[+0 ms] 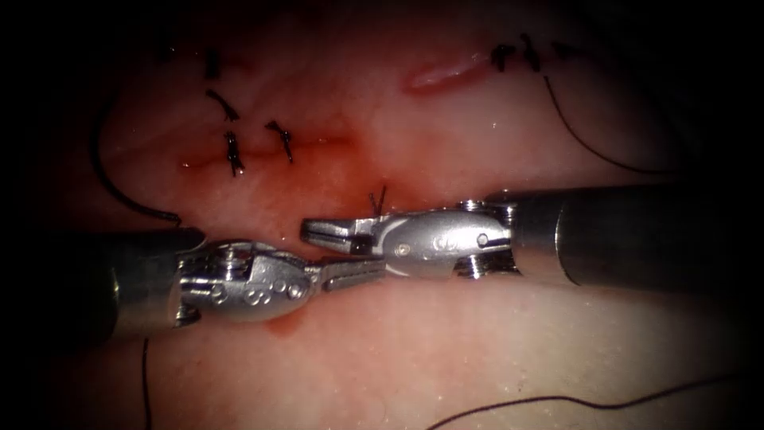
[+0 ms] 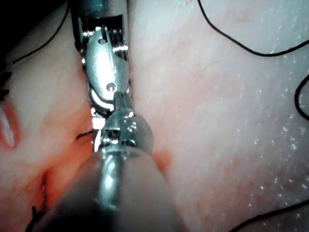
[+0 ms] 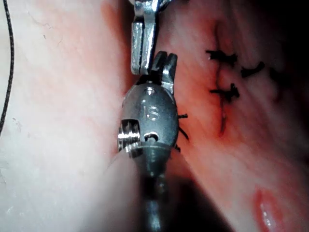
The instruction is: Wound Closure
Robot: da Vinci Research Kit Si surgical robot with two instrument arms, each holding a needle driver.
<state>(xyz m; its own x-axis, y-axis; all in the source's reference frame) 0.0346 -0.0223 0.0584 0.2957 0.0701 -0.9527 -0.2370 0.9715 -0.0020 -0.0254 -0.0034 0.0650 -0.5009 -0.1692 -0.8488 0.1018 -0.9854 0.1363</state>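
Left gripper [image 1: 354, 273]: jaws closed, holding nothing I can see.
Right gripper [image 1: 326, 232]: jaws closed, also empty (as far as visible); tips overlap the left one's.
Tissue [image 1: 477, 350]: soft, wet, probably slippery and easy to tear; I judge it best taken gently near the cut's edge.
Cut [image 1: 263, 151]: above the tools, with dark knots [image 1: 233, 153] across it, red fluid [image 1: 334, 163] around.
Thread [image 1: 589, 147]: loose, thin, limp, lying on the tissue at right.
Containers: none.
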